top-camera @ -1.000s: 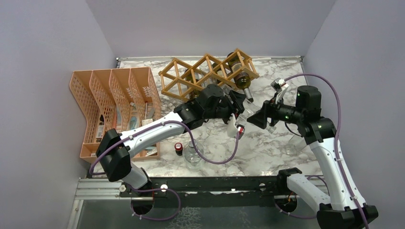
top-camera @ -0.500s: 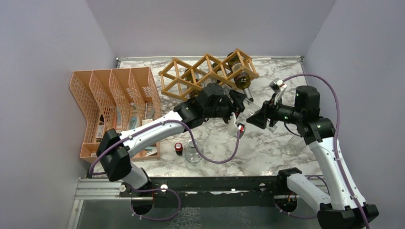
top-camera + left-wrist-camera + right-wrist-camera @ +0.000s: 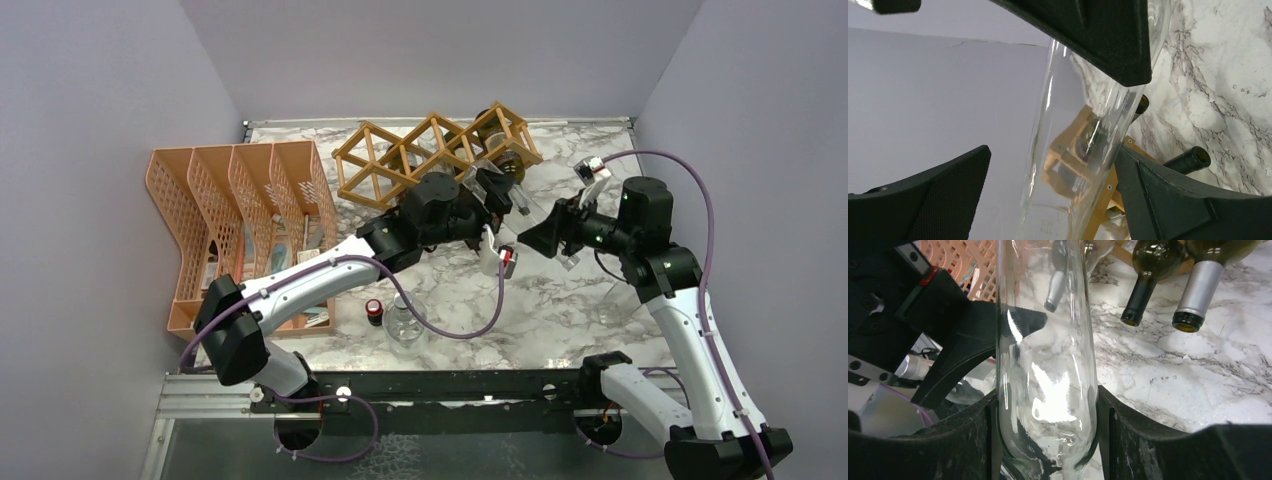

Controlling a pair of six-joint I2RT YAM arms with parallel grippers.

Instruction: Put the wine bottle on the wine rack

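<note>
The wine bottle (image 3: pixel 1045 355) is clear glass, and my right gripper (image 3: pixel 1046 400) is shut on its shoulder, with the body pointing away toward the rack. In the top view the wine bottle (image 3: pixel 515 212) spans the gap between my right gripper (image 3: pixel 545 232) and my left gripper (image 3: pixel 497 195). My left gripper (image 3: pixel 1053 155) is open around the wine bottle (image 3: pixel 1078 145); its left finger (image 3: pixel 933 195) stands well clear of the glass. The wooden lattice wine rack (image 3: pixel 430 150) lies just behind, and the wine rack (image 3: pixel 1130 165) shows partly through the glass.
Two dark green bottles (image 3: pixel 1153 260) lie in the rack's right end with their necks toward the table. The orange mesh organiser (image 3: pixel 240 220) stands at the left. A small clear glass bottle (image 3: pixel 405 322) and a little red-capped bottle (image 3: pixel 373 310) sit near the front.
My left gripper has opened and let go of the wine bottle. Both grippers and the bottle have shifted slightly up toward the rack, the bottle in the right gripper.
</note>
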